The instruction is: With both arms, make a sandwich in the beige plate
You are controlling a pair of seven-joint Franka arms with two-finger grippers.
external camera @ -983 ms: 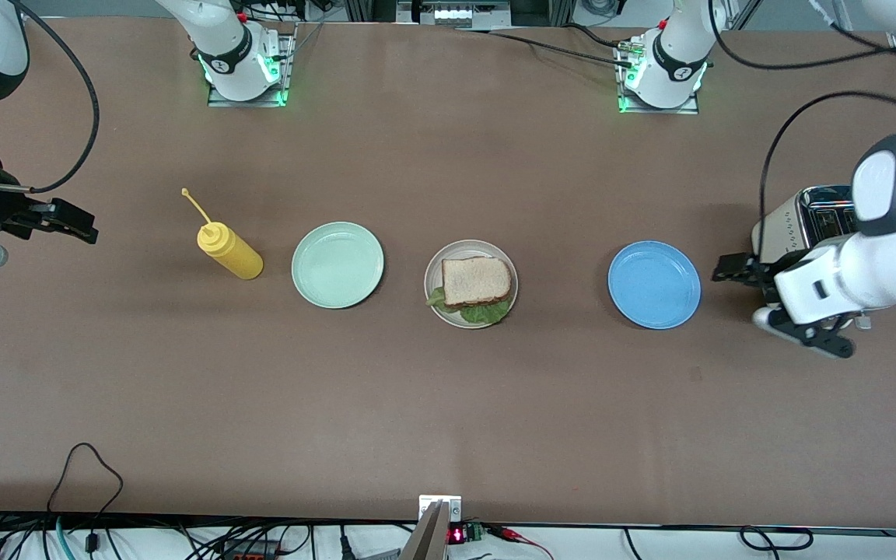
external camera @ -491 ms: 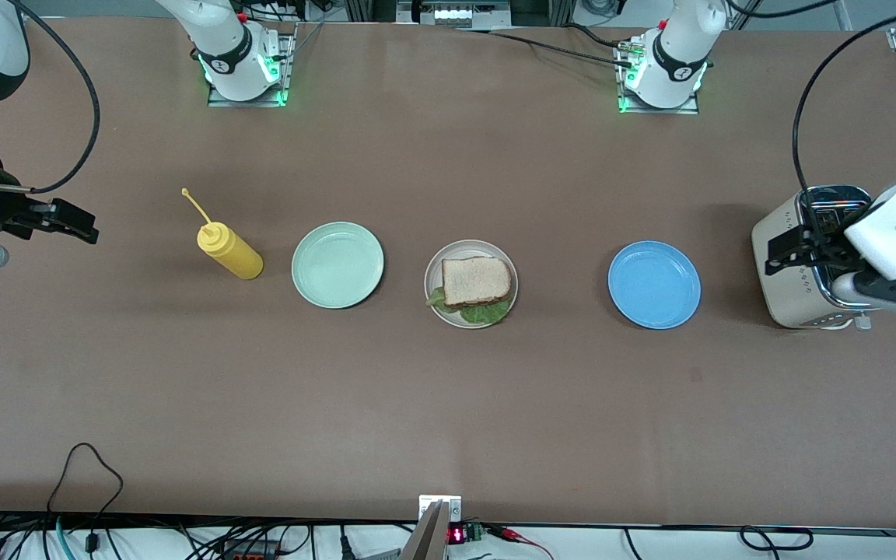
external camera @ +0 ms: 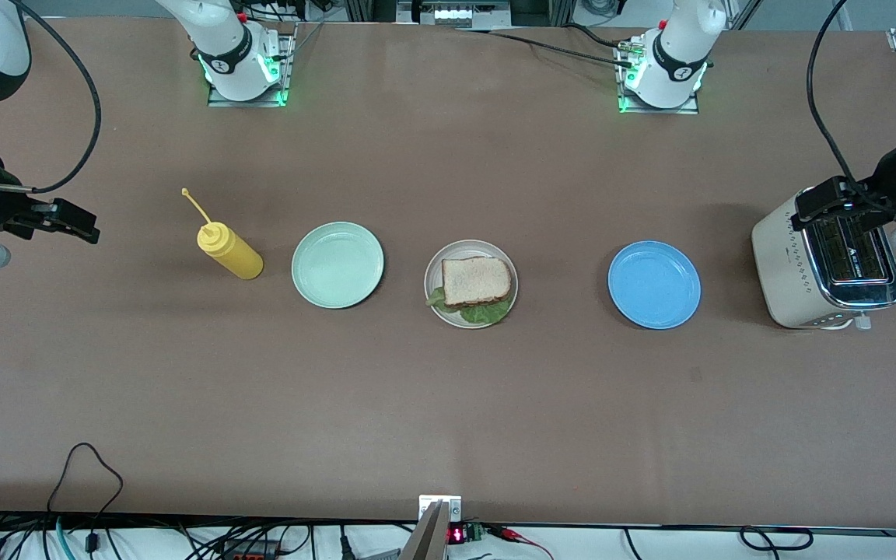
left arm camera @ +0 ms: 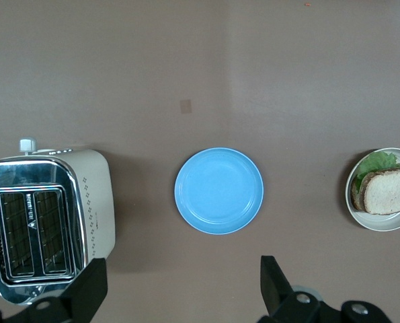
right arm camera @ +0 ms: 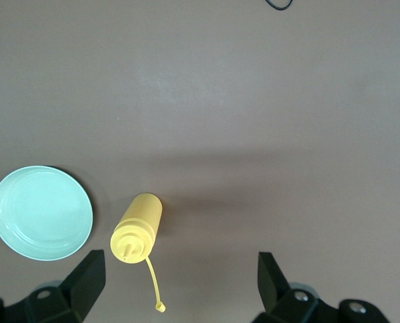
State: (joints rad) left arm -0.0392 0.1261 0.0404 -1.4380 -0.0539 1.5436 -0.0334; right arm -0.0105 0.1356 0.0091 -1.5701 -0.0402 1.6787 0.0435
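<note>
The sandwich [external camera: 477, 280], white bread over green lettuce, lies on the beige plate [external camera: 460, 247] in the middle of the table. The left wrist view shows the same sandwich [left arm camera: 388, 190] and plate [left arm camera: 381, 225] at its edge. My left gripper [external camera: 815, 204] hangs open over the toaster, and its fingers [left arm camera: 179, 288] stand wide with nothing between them. My right gripper [external camera: 78, 222] waits open over the table at the right arm's end, apart from the mustard bottle. Its fingers [right arm camera: 178, 281] are spread and hold nothing.
A blue plate [external camera: 654, 285] [left arm camera: 218, 190] lies between the sandwich and a cream toaster [external camera: 825, 268] [left arm camera: 45, 222]. A mint-green plate [external camera: 337, 264] [right arm camera: 42, 212] and a yellow squeeze bottle [external camera: 230, 250] [right arm camera: 138, 225] lie toward the right arm's end.
My left arm has drawn back from beside the blue plate toward its end of the table, uncovering the toaster. The right arm has not moved.
</note>
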